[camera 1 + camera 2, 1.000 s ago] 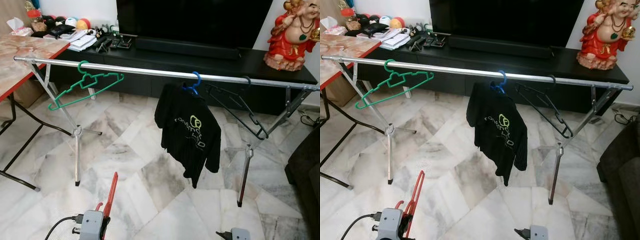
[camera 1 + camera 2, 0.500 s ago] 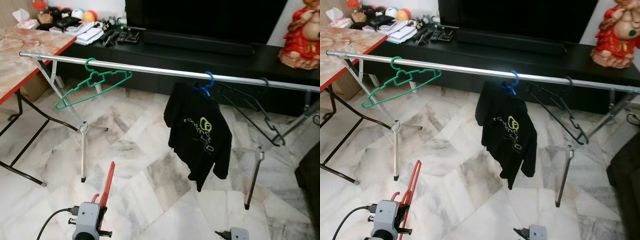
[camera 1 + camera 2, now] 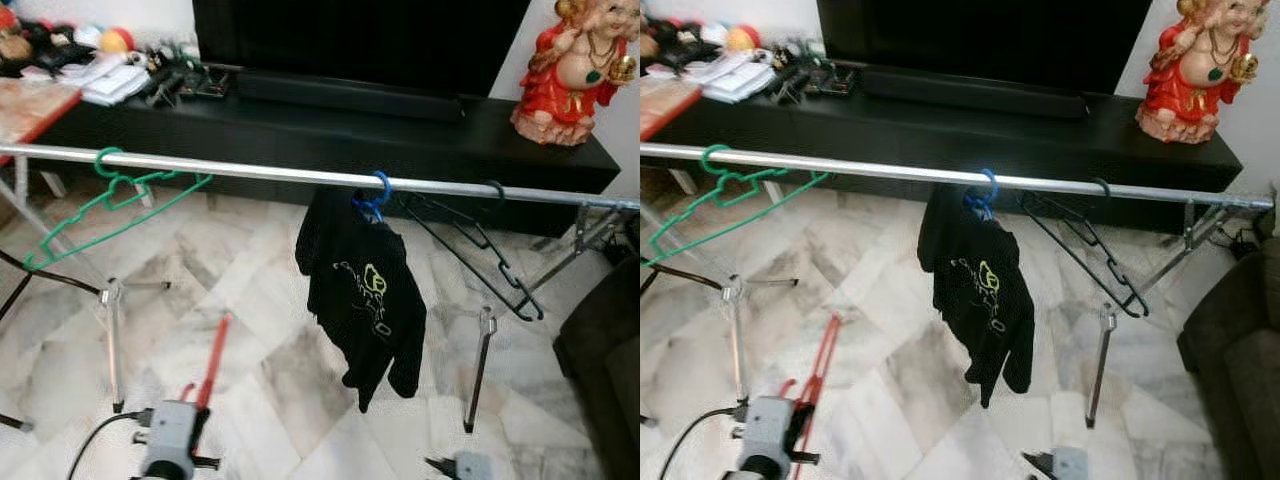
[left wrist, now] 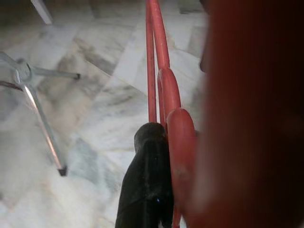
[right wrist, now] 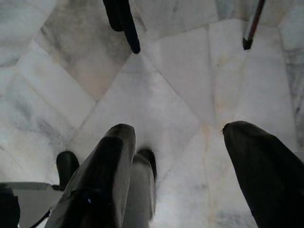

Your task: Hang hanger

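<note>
Count: 1 rail [image 3: 250, 172], w/ 3 hangers on it: green hanger [image 3: 105, 197], blue hanger [image 3: 374, 198] carrying 1 black shirt [image 3: 360, 295], black hanger [image 3: 480, 245]. A 4th, the red hanger [image 3: 212, 360], isn't on the rail. 2 grippers, both low at the near edge of the head views.

Left gripper [image 4: 156, 156] is pinched on the red hanger: in the wrist view a black finger [image 4: 145, 185] presses right against the red bars. The hanger's long axis runs straight out from the fingers, away from the robot and up toward the rail, tilted a bit to the robot's right. Its far end sits well below the rail, between the green hanger and the shirt.

Right gripper [image 5: 180, 166] hangs idle, fingers spread wide w/ bare marble floor [image 5: 166, 95] showing between them. Beyond its tips: the shirt's hem and 1 foot of the rack.

Past the rail: 1 dark TV bench [image 3: 330, 125], 1 red figurine [image 3: 570, 65] on its right end.
</note>
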`<state>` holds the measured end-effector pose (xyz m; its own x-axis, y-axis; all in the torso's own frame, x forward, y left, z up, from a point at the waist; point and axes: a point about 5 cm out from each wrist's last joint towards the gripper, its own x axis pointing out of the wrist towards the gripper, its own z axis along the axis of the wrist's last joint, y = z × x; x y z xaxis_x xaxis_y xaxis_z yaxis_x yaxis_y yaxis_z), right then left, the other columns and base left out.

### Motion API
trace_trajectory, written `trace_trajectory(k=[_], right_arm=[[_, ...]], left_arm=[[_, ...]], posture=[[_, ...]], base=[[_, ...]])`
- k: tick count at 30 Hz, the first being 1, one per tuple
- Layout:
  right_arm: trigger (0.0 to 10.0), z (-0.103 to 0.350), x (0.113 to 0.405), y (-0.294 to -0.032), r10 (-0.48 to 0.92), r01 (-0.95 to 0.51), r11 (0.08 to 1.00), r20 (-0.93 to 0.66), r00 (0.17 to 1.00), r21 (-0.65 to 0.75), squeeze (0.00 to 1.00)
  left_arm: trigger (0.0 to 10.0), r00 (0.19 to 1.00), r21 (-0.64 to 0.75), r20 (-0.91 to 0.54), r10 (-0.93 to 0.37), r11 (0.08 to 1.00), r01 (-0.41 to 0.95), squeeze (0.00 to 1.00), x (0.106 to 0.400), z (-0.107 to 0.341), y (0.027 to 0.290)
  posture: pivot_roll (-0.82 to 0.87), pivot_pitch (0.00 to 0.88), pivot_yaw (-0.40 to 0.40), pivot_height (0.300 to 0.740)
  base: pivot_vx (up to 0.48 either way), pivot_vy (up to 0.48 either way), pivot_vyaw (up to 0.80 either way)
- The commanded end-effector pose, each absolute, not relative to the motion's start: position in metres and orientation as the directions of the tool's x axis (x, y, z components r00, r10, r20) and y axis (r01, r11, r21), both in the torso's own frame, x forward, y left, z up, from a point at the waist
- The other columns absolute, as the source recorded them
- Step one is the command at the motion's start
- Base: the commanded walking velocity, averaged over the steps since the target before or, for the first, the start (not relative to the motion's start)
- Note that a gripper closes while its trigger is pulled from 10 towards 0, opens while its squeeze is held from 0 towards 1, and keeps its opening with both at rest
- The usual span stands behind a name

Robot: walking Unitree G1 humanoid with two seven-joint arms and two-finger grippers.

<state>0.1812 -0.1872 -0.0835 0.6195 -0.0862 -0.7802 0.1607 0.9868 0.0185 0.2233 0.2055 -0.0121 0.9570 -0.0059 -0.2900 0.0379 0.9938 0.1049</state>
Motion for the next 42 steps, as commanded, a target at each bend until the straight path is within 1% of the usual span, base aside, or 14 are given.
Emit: trace_trajectory(k=[1,4,17,21,25,32,34,36,37,40,41,42], right_arm=[[10.0,-0.086,0.174,-0.196,-0.108,0.173,0.985,-0.793,0.600,-0.004,0.00],[10.0,-0.086,0.174,-0.196,-0.105,0.168,0.986,-0.793,0.600,-0.003,0.00],[10.0,-0.086,0.175,-0.196,-0.104,0.167,0.986,-0.794,0.599,-0.002,0.00],[10.0,-0.086,0.175,-0.196,-0.103,0.168,0.986,-0.795,0.598,-0.001,0.00],[10.0,-0.086,0.175,-0.195,-0.103,0.170,0.986,-0.795,0.598,0.000,0.00],[10.0,-0.086,0.175,-0.195,-0.100,0.165,0.986,-0.796,0.597,0.000,0.00],[10.0,-0.086,0.175,-0.195,-0.098,0.163,0.987,-0.797,0.596,0.000,0.00],[10.0,-0.086,0.175,-0.195,-0.098,0.162,0.987,-0.797,0.596,0.000,0.00],[10.0,-0.086,0.175,-0.194,-0.097,0.162,0.987,-0.797,0.597,0.000,0.00],[10.0,-0.086,0.175,-0.194,-0.098,0.162,0.987,-0.797,0.597,0.000,0.00],[10.0,-0.086,0.175,-0.194,-0.099,0.165,0.986,-0.796,0.597,0.001,0.00],[10.0,-0.086,0.175,-0.194,-0.099,0.165,0.986,-0.796,0.597,0.001,0.00]], left_arm=[[10.0,0.956,0.088,-0.293,-0.003,0.996,0.030,0.00,0.222,-0.013,0.203],[10.0,0.957,0.077,-0.288,0.038,0.997,-0.016,0.00,0.223,-0.012,0.209],[10.0,0.963,0.083,-0.261,0.070,0.995,-0.050,0.00,0.228,-0.003,0.218],[10.0,0.966,0.080,-0.251,0.059,0.996,-0.040,0.00,0.231,0.000,0.219],[10.0,0.963,0.084,-0.269,-0.009,0.996,0.032,0.00,0.234,0.002,0.218],[10.0,0.967,0.118,-0.236,-0.096,0.985,0.127,0.00,0.248,0.021,0.220],[10.0,0.957,0.107,-0.208,-0.202,0.968,0.228,0.00,0.258,0.035,0.214],[10.0,0.944,0.094,-0.180,-0.276,0.951,0.295,0.00,0.265,0.047,0.211],[10.0,0.936,0.100,-0.168,-0.308,0.940,0.327,0.00,0.271,0.055,0.211],[10.0,0.922,0.101,-0.164,-0.351,0.924,0.370,0.00,0.277,0.064,0.210],[10.0,0.902,0.112,-0.154,-0.403,0.900,0.421,0.00,0.283,0.075,0.208],[10.0,0.893,0.120,-0.151,-0.424,0.889,0.442,0.00,0.285,0.079,0.207]], posture=[[-0.01,0.165,-0.044,0.740],[-0.01,0.163,-0.045,0.740],[-0.01,0.168,-0.044,0.740],[-0.01,0.168,-0.041,0.740],[-0.01,0.168,-0.041,0.740],[0.00,0.170,-0.041,0.740],[0.00,0.170,-0.041,0.740],[0.00,0.171,-0.041,0.740],[0.00,0.171,-0.041,0.740],[0.00,0.170,-0.040,0.740],[0.00,0.170,-0.039,0.740],[0.00,0.169,-0.038,0.740]], base=[[0.337,0.000,0.00],[0.340,0.000,0.00],[0.340,0.000,0.00],[0.245,0.000,0.00],[0.000,0.000,0.00],[0.000,0.000,0.00],[0.000,0.000,0.00],[0.000,0.000,0.00],[0.000,0.000,0.00],[0.000,0.000,0.00],[0.000,0.000,0.00],[0.000,0.000,0.00]])
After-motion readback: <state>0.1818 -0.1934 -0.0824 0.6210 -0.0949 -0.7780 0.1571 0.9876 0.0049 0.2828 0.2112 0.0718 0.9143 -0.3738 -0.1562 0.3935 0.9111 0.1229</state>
